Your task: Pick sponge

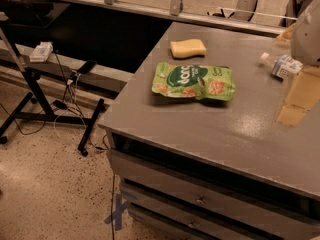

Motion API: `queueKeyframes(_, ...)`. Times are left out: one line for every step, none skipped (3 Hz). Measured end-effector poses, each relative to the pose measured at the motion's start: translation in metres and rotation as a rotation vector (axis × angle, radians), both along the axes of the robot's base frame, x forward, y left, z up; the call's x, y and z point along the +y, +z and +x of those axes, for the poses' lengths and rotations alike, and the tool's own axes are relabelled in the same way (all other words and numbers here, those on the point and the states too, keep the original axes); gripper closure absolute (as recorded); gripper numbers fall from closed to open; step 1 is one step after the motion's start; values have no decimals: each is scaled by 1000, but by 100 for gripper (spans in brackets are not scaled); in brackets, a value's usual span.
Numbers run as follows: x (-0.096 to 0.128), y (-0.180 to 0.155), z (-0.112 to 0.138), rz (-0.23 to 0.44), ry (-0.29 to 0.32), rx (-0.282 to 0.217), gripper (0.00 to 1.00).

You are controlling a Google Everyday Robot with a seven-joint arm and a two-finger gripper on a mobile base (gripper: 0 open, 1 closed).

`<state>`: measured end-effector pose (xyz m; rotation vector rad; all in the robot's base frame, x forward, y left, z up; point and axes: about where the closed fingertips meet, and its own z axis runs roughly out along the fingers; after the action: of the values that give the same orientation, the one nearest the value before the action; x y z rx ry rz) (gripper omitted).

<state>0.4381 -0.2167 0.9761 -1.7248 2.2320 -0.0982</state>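
The tool (295, 104), fully open, is held over the counter's (200, 129) right side, well apart from the sponge (187, 48), which is not yet grasped.

This looks like a lab or workroom. Far left of the gripper (296, 106), which hangs over the right side of the grey drawer cabinet (200, 131), a black equipment stand (31, 81) trails cables (65, 121) on a speckled floor (50, 189) marked with blue tape (117, 211).

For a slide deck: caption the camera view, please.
Yellow sponge beyond green pouch on grey table; gripper at right edge, touching neither.
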Motion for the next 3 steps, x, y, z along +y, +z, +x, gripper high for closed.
queueKeyframes(0, 0, 0, 0, 0, 0, 0)
queueKeyframes(1, -1, 9, 25, -1, -19, 0)
queueKeyframes(2, -18, 55, 92, -35, -55, 0)
